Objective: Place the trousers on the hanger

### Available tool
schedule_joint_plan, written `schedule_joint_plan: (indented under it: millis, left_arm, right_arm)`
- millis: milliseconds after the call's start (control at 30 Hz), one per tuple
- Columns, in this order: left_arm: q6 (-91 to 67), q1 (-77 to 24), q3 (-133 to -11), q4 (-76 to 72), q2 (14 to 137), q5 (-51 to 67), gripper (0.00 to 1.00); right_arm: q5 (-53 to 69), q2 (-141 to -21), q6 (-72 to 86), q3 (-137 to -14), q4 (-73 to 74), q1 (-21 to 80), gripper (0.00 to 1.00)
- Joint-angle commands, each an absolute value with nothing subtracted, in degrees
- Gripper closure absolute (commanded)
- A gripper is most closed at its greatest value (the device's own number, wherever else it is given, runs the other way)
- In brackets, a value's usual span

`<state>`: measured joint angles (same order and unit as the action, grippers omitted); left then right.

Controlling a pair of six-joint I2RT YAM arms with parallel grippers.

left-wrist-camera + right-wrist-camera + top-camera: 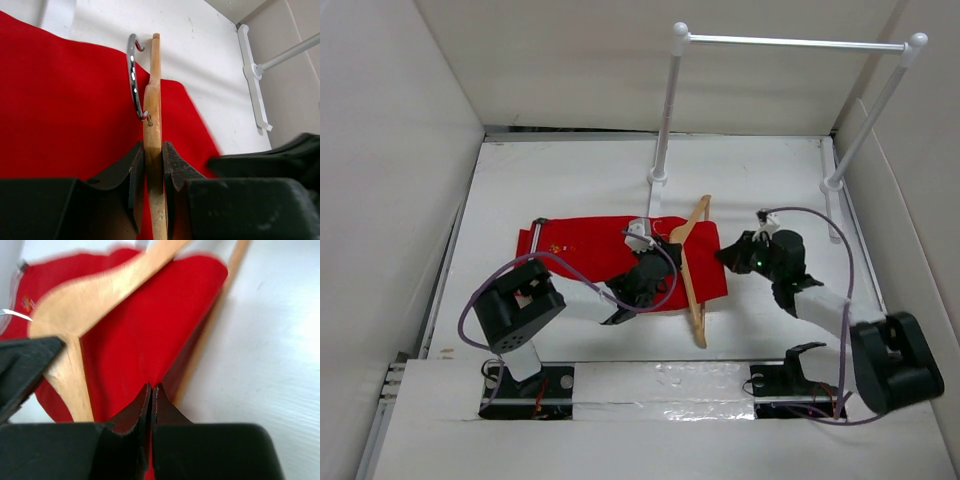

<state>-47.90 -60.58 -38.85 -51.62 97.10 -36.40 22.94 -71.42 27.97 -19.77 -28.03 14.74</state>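
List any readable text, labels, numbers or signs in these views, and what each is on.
No text can be read in any view.
Small yellow-orange mark on the trousers: too small and blurred to read.
No print visible on the hanger or the clothes rail.

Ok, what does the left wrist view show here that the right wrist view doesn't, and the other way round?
Only the left wrist view: the left gripper clamped on the hanger, seen edge-on, and a foot of the clothes rail with its post. Only the right wrist view: the right gripper shut at the edge of the trousers, though a pinch on the cloth is unclear, and the hanger's broad wooden face. Both show the hanger against the red trousers.
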Motion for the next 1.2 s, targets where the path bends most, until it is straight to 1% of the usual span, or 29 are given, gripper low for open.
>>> schedule_joint_plan:
  millis: [0, 200, 300, 333, 467, 567, 633, 700, 900, 1000, 1167]
  left_arm:
    - [-39.6, -59.8, -36.2, -47.2, 92.6, -40.0, 1.0]
    - [-38.3, -59.8, -34.0, -45.0, 89.0, -40.9, 1.0]
    - [-37.9, -59.8, -32.5, -43.9, 87.2, -41.0, 1.0]
    - [-37.7, -59.8, -32.1, -43.2, 86.8, -41.9, 1.0]
    - [-38.1, -59.8, -29.2, -41.3, 83.3, -44.5, 1.0]
    - [-37.0, -59.8, -28.7, -39.8, 81.3, -45.2, 1.0]
    - [-36.9, -59.8, -28.1, -38.8, 80.5, -46.0, 1.0]
    - [-36.7, -59.8, -27.7, -38.6, 79.8, -46.3, 1.0]
    - [-34.5, -60.5, -29.1, -38.7, 79.3, -47.1, 1.0]
    - [-33.0, -61.0, -30.8, -38.2, 79.1, -49.0, 1.0]
    - [-23.7, -61.0, -33.0, -40.5, 78.0, -47.6, 1.0]
  right_arm:
    - [23.7, -60.8, 25.3, -20.0, -22.6, 11.7, 1.0]
    - [19.5, -45.4, 22.3, -19.1, -9.9, 7.8, 1.0]
    - [18.1, -40.7, 22.0, -18.0, -5.2, 3.7, 1.0]
    - [17.8, -37.6, 22.4, -17.5, -4.6, 2.6, 1.0]
    - [16.6, -31.0, 22.9, -16.1, -0.4, -3.7, 1.0]
    - [15.4, -27.3, 23.7, -15.0, 1.4, -5.0, 1.0]
    - [14.2, -26.7, 23.6, -15.0, 3.3, -5.7, 1.0]
    - [16.0, -27.4, 23.6, -14.5, 1.9, -5.7, 1.0]
    - [20.3, -35.8, 22.7, -13.6, -0.9, -5.7, 1.0]
    - [19.9, -36.3, 22.5, -14.1, -1.0, -5.7, 1.0]
    - [19.2, -34.7, 24.1, -13.0, -2.0, -5.7, 1.0]
